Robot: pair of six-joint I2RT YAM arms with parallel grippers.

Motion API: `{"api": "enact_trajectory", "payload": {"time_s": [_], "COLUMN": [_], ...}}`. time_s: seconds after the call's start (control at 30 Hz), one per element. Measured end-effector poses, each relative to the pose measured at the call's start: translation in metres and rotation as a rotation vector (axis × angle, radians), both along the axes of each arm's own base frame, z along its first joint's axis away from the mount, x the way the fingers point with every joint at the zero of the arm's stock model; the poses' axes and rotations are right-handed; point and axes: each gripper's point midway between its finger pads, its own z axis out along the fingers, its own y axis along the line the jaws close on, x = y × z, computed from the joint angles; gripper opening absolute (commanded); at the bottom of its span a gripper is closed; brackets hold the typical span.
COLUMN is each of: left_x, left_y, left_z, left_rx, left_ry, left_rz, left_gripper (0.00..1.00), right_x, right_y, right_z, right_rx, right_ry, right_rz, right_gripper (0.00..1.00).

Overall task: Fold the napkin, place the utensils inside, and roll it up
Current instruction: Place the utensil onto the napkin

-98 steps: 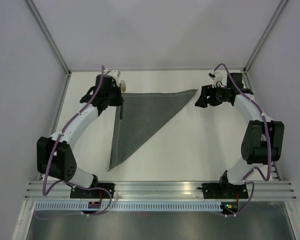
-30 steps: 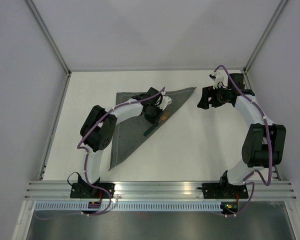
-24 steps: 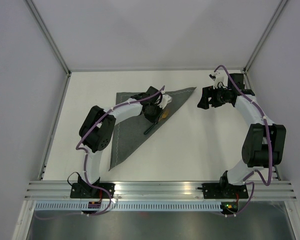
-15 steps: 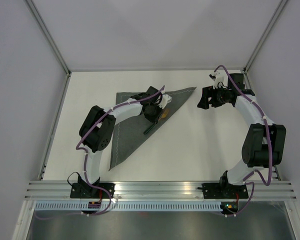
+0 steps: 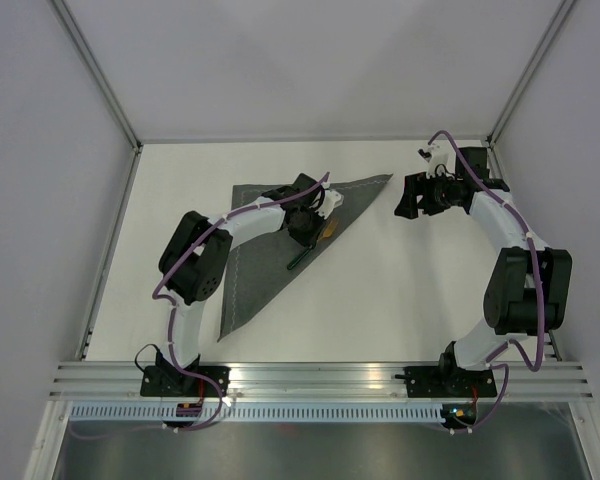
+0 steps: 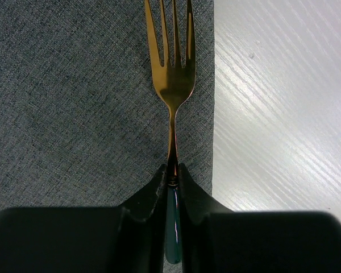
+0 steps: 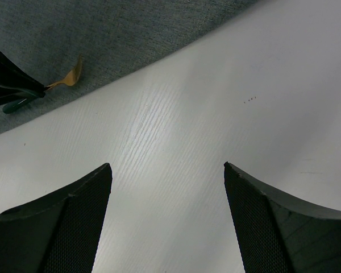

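The dark grey napkin (image 5: 260,230) lies folded into a triangle on the white table; it also shows in the left wrist view (image 6: 74,85) and the right wrist view (image 7: 131,28). My left gripper (image 5: 308,228) (image 6: 171,173) is shut on a fork (image 6: 173,85) with a gold head and a dark teal handle. The fork (image 5: 326,232) lies along the napkin's diagonal edge, tines toward the back right. Whether it rests on the cloth I cannot tell. My right gripper (image 5: 405,197) (image 7: 166,165) is open and empty over bare table beside the napkin's right corner.
The white table (image 6: 284,114) is ringed by grey walls with metal posts at the back corners. The left gripper and fork head show at the left in the right wrist view (image 7: 68,78). An aluminium rail (image 5: 320,378) runs along the near edge.
The left arm carried the fork from the back left over to the napkin's diagonal edge. In the last second almost nothing has moved. The right arm has stayed still.
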Motion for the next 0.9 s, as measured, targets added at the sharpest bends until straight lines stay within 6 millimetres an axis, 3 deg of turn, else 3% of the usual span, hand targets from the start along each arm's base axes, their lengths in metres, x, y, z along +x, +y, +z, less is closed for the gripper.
{"api": "enact_trajectory", "payload": {"time_s": [0.37, 0.67, 0.8, 0.9], "left_x": [-0.001, 0.002, 0.007, 0.019], "left_y": [-0.001, 0.000, 0.001, 0.001], "left_z": [0.000, 0.002, 0.018, 0.047], "left_rx": [-0.004, -0.003, -0.010, -0.035], "left_ry": [0.004, -0.007, -0.050, -0.132], "left_rz": [0.001, 0.008, 0.025, 0.066], "left_gripper": [0.41, 0.54, 0.56, 0.56], "right_x": [-0.003, -0.003, -0.003, -0.003], "right_y": [0.001, 0.001, 0.002, 0.003], "right_z": [-0.003, -0.003, -0.003, -0.002], "right_rx": [0.004, 0.004, 0.010, 0.015], "right_ry": [0.010, 0.010, 0.010, 0.010], "right_rz": [0.002, 0.003, 0.007, 0.010], "right_gripper": [0.85, 0.85, 0.85, 0.85]}}
